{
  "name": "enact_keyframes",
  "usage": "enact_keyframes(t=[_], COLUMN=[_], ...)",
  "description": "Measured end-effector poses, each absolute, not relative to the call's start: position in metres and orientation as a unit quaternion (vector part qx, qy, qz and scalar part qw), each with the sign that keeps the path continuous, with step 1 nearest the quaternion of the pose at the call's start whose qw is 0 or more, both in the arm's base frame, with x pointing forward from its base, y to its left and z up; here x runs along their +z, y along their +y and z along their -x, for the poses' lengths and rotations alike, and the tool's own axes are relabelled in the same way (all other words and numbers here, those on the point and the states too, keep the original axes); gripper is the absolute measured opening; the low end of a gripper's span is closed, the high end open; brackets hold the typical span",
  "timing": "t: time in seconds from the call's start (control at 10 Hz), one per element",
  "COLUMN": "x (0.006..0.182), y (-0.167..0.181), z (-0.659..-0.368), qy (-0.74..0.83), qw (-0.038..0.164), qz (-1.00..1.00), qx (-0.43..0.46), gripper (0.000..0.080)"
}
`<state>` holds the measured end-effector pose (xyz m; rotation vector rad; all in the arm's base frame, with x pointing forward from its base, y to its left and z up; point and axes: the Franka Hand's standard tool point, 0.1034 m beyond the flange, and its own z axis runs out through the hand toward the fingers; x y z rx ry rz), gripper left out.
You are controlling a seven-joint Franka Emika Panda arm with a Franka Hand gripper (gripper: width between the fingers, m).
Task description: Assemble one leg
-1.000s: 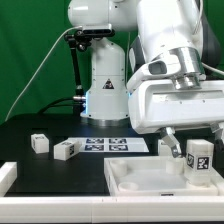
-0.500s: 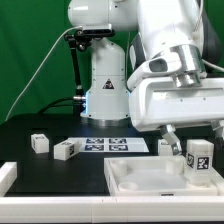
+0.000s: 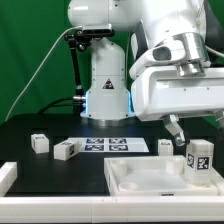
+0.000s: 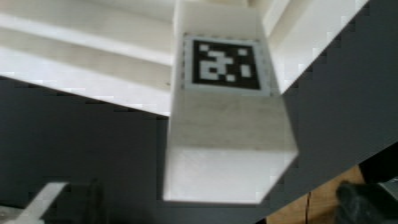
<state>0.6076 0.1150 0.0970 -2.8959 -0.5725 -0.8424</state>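
A leg point(image 3: 199, 160), a small white block with a black-and-white tag, stands upright in the near right corner of the white panel point(image 3: 135, 185) at the exterior view's right. My gripper point(image 3: 180, 132) hangs just above and behind the leg's top, apart from it. In the wrist view the leg point(image 4: 228, 110) fills the middle, its tag facing the camera, with the panel point(image 4: 71, 60) behind it. My gripper point(image 4: 205, 205) is open; its dark fingers point(image 4: 45, 200) stand wide of the leg on both sides.
Two more legs point(image 3: 39, 143) point(image 3: 65, 149) lie on the black table at the left, and a third point(image 3: 166, 146) lies behind the panel. The marker board point(image 3: 115, 146) lies in front of the robot base point(image 3: 105, 90). A white part point(image 3: 6, 176) sits at the near left edge.
My gripper and wrist have risen. The leg stays standing in the panel's corner.
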Motion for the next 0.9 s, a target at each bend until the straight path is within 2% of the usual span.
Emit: enact_keyframes(t=[0.1,0.2,0.4,0.5,0.8,0.9], x=[0.085,0.079,0.087,0.084,0.087,0.089], y=[0.109,0.114,0.119,0.124,0.128,0.126], z=[-0.607,-0.604,-0.612,-0.605,-0.603,-0.608], qy=[-0.182,-0.179,-0.182,-0.171,-0.177,-0.175], qw=[0.036,0.046,0.050,0.057,0.065,0.064], qz=[0.947,0.961,0.971,0.979,0.982,0.983], qx=[-0.262,-0.204,-0.149,-0.093,0.002,-0.006], gripper=[0.0649,0.0649,0.0649,0.0649,0.0649,0.0649])
